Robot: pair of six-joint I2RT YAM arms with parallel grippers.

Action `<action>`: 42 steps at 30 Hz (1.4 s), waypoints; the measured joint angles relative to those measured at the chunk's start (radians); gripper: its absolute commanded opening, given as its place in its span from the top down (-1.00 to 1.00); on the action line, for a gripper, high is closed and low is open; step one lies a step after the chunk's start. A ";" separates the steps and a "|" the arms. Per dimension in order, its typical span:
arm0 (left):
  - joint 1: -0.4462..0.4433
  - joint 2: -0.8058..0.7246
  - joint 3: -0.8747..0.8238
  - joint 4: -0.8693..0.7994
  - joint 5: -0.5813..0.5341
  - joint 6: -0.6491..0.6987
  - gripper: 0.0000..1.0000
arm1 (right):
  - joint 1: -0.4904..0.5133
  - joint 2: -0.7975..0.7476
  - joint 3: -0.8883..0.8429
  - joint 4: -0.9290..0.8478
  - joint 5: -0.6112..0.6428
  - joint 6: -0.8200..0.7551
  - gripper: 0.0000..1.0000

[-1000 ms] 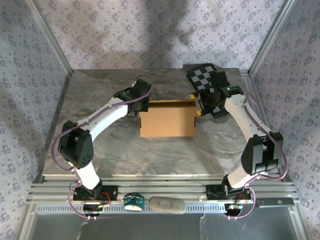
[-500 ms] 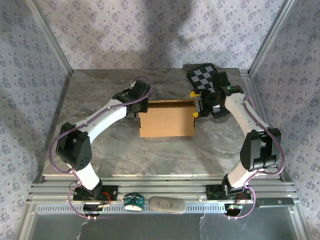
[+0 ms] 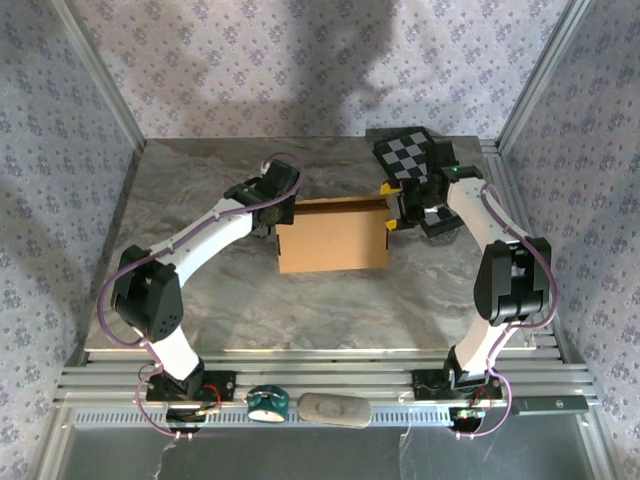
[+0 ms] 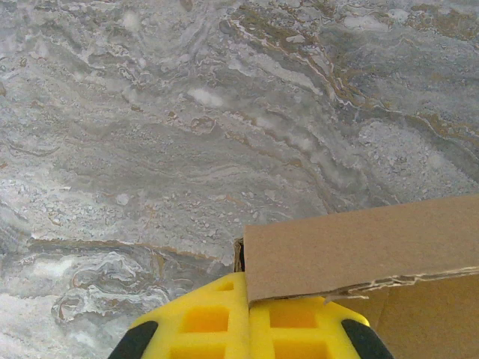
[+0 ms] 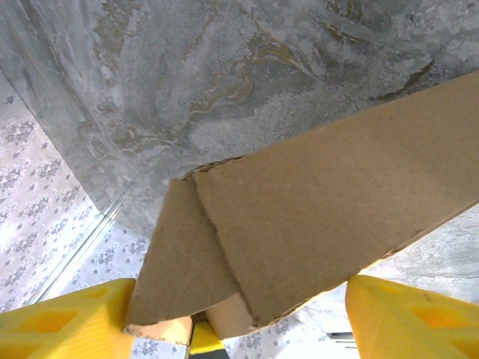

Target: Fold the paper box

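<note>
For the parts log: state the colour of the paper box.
The paper box is plain brown cardboard, seen best in the top external view.

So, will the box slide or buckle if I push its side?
Probably light: it's thin corrugated card and hollow, so the box likely slides on the smooth marble table. Panels look fairly stiff, but the loose end flap would probably fold at its crease.
</note>
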 measured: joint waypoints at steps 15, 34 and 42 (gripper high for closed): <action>-0.002 -0.014 -0.011 0.000 -0.003 0.000 0.94 | 0.003 -0.030 -0.051 0.034 -0.011 -0.001 -0.10; -0.004 -0.068 -0.040 0.045 0.017 -0.009 0.89 | 0.006 -0.044 -0.063 0.040 -0.006 -0.011 0.20; -0.003 -0.096 -0.088 0.080 0.028 -0.023 0.81 | 0.012 -0.048 -0.063 0.040 0.000 -0.011 0.26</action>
